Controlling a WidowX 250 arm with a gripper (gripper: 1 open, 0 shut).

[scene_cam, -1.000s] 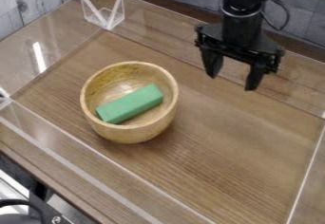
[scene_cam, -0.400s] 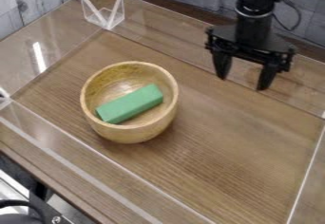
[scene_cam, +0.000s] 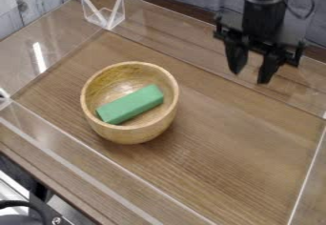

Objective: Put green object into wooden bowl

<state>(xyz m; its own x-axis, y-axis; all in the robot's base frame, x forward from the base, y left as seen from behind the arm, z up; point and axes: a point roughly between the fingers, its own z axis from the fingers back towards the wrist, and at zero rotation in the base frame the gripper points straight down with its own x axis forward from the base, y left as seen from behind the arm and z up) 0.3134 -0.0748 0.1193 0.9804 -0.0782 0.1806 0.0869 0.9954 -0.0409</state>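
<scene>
The green object, a mint-green flat block, lies inside the wooden bowl at the left centre of the table, slanting from lower left to upper right. My black gripper hangs well to the bowl's right and further back, pointing down, raised above the table. Its fingers stand apart with nothing between them, though closer together than before.
Clear acrylic walls fence the wooden table; one wall runs along the left and another along the right. A clear bracket stands at the back left corner.
The gripper has drifted right and upward, away from the bowl, and its fingers have narrowed somewhat. The green object and bowl have not moved.
</scene>
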